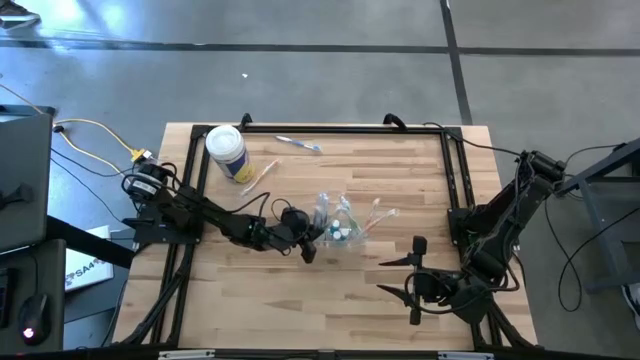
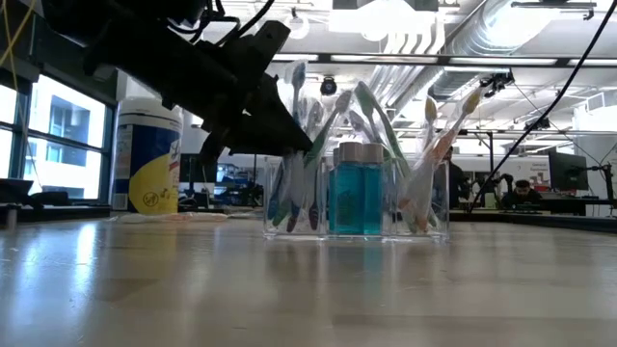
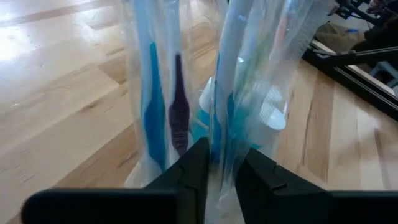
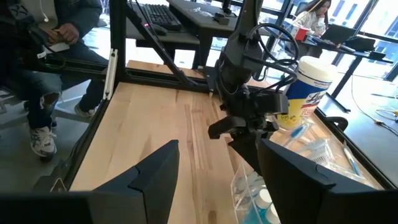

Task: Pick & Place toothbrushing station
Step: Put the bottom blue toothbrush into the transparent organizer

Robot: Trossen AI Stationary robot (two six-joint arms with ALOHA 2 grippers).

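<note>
Wood-top table (image 1: 300, 300) with a black frame, grey concrete floor around it; the low view looks into an open office with ceiling ducts.

Left arm (image 1: 200, 215) reaches in from 9 o'clock toward table centre. Right arm (image 1: 500, 230) is parked at about 4 o'clock, well apart from the work.

White-lidded canister (image 1: 227, 153) with yellow label stands upright at about 11 o'clock of centre.

Clear cup (image 1: 338, 225) sits near table centre, upright, packed with toothbrushes (image 2: 299, 145) fanning out the top and small bottles (image 2: 358, 188) with teal contents and grey-white caps in the middle.

Left gripper (image 1: 308, 238) is at the cup's 9 o'clock side. In the left wrist view its fingers (image 3: 186, 177) stand a narrow gap apart with a wrapped brush handle between them; can't tell whether they're actually pinching it, view is too close and blurred.

Right gripper (image 1: 415, 275) hangs over bare table, jaws spread wide, holding nothing.

Loose toothbrushes: one (image 1: 298, 144) near the far edge at 12 o'clock, one (image 1: 258, 178) just beside the canister.
</note>
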